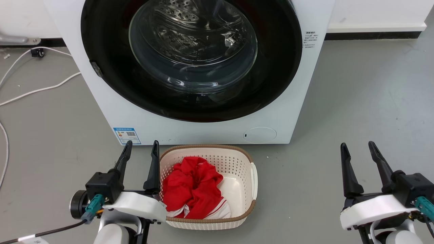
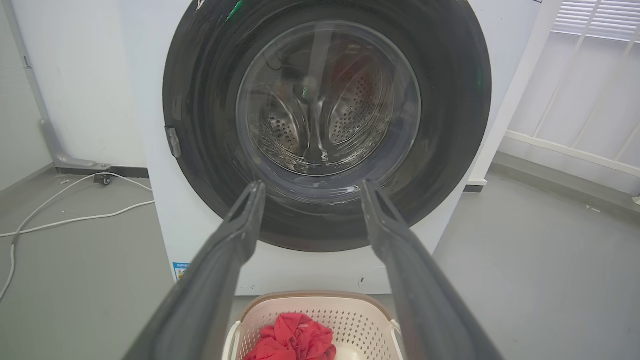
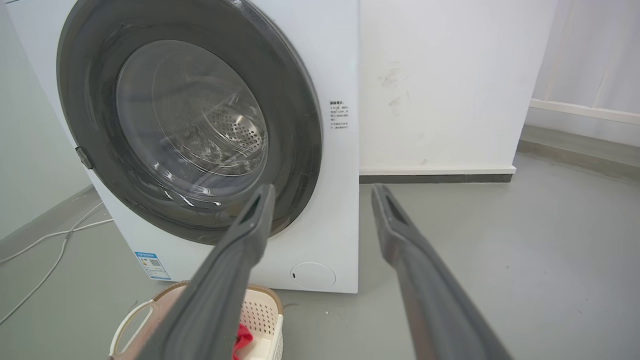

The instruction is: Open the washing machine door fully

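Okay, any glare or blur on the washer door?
Head view: sharp, white highlights on the glass bowl of the glossy black round door. Left wrist view: reflections streak it; the left gripper's dark fingers look soft. Right wrist view: the door's ring looks hazy grey.

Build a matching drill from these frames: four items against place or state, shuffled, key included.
Items
1. washing machine door
2. red cloth
3. blue label
4. left gripper

Place or state
A. lying in the laundry basket
B. open, holding nothing
C. shut, flush on the washing machine
D. lower left corner of the machine front, head view

Pairs: 1-C, 2-A, 3-D, 4-B
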Robot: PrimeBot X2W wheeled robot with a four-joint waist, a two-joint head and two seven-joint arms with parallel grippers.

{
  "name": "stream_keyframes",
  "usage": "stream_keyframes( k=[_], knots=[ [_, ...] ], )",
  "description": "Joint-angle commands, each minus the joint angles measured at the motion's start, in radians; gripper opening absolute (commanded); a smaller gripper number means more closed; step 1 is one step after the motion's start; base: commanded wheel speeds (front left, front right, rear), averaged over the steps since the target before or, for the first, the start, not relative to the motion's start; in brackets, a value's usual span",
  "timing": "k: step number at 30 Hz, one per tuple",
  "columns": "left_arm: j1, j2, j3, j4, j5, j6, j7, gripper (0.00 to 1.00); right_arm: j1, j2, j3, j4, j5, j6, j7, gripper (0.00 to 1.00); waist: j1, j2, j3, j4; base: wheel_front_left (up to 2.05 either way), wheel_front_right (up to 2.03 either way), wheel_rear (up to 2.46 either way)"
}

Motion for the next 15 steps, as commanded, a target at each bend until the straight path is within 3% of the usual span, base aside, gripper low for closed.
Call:
stream_keyframes(
  k=[1,15],
  knots=[
    [-0.019,0.003,-0.001,-0.002,0.017,0.004,-0.007,1.0,0.007,0.003,0.0,-0.007,-0.019,0.0,-0.006,1.0,0.0,0.0,0.0,0.0,0.0,0.0,0.0],
    [-0.017,0.003,-0.011,0.007,0.119,0.012,-0.033,1.0,0.015,0.004,0.001,-0.004,-0.103,0.0,-0.012,1.0,-0.0001,0.0,0.003,0.001,0.0,0.0,0.0]
  ],
)
